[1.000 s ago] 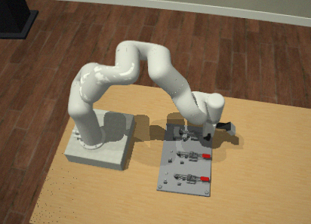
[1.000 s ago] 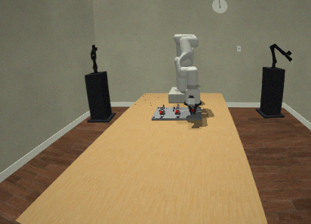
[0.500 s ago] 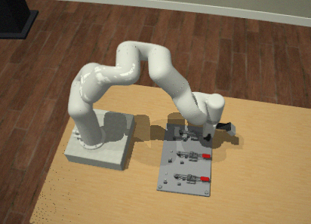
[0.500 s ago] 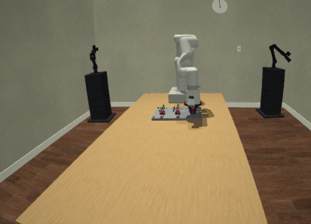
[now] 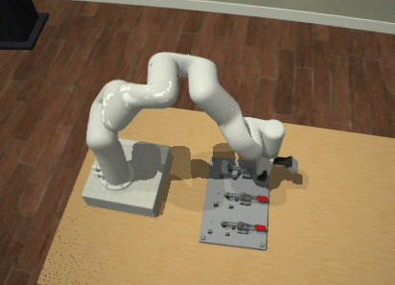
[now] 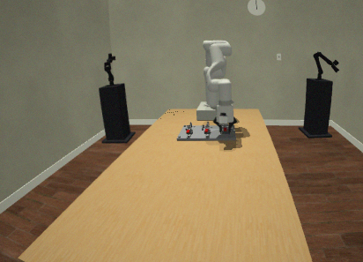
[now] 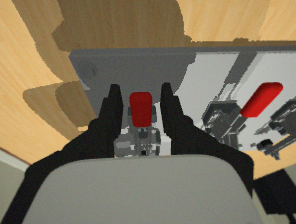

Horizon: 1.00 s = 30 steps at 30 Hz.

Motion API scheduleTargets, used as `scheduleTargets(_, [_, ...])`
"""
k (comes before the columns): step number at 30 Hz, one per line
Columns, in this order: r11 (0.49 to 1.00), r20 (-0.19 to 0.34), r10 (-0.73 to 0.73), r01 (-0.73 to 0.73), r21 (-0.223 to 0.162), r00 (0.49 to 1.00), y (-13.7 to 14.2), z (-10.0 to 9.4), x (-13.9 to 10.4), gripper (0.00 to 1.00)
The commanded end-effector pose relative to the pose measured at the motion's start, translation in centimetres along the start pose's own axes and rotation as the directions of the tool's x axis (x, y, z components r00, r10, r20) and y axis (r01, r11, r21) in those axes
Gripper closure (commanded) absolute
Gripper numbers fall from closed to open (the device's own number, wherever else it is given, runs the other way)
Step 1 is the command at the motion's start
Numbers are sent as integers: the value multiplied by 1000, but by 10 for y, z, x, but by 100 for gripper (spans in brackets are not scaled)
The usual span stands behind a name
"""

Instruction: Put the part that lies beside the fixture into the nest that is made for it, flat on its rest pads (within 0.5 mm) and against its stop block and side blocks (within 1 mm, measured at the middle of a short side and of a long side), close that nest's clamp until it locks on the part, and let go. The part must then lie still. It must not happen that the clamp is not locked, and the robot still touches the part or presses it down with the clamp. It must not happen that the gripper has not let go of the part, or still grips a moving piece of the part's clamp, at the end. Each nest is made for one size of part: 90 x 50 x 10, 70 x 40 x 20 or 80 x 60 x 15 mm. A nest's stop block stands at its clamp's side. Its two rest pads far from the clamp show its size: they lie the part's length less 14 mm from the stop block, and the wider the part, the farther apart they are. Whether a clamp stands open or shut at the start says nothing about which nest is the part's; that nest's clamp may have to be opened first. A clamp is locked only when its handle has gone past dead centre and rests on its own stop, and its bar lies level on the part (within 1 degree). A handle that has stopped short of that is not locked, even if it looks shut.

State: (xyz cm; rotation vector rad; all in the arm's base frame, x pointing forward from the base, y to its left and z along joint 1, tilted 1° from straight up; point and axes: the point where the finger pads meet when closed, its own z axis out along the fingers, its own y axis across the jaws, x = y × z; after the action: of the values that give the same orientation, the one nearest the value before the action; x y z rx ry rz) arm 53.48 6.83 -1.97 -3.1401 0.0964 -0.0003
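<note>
The grey fixture plate lies on the table and carries three nests with red-handled clamps. My gripper is low over the far nest. Its fingers stand open on either side of that clamp's red handle, with a gap on each side. The other two handles lie flat; one of them also shows in the wrist view. No grey part shows on the table just right of the plate's far end.
The arm's base block stands left of the plate. The wooden table stretches to the right and front. Two black pedestals stand on the floor far off.
</note>
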Motion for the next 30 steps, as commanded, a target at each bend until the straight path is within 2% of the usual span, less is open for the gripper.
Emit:
scheduleTargets(1, [1000,-14,1,-1,3,1000,0,-5,5,53])
scheduleTargets(25, [1000,-14,1,-1,3,1000,0,-5,5,53])
scheduleTargets(30, [1000,-14,1,-1,3,1000,0,-11,5,53])
